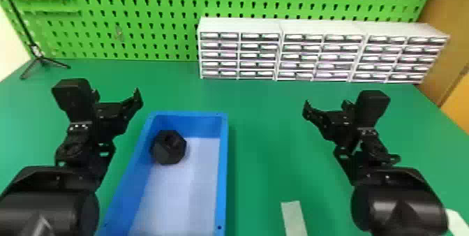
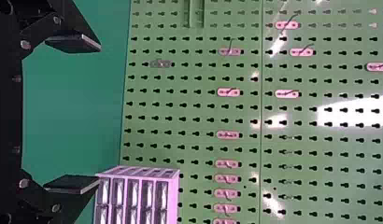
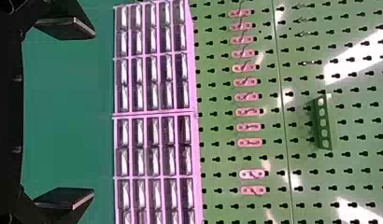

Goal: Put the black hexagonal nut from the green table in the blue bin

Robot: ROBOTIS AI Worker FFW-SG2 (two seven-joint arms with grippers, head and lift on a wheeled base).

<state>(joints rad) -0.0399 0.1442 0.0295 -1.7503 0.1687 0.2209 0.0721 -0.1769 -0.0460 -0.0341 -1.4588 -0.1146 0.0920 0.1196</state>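
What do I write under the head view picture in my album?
Black hexagonal nut in the blue bin on a green table, between the robot's left arm and right arm.

- Our surface [image 1: 261,148] is green.
- We see a blue bin [image 1: 223,155], pale-floored.
- We find the nut [image 1: 168,147] black.
- At the surface's far edge, we see whitish, gridded drawers [image 1: 240,26] and a green pegboard [image 1: 157,3] with rows of dark holes.

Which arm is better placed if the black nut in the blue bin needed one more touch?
Left, I'd judge: the black nut lies by the left wall of the blue bin, and the open left gripper is near that side, while the right gripper is farther off.
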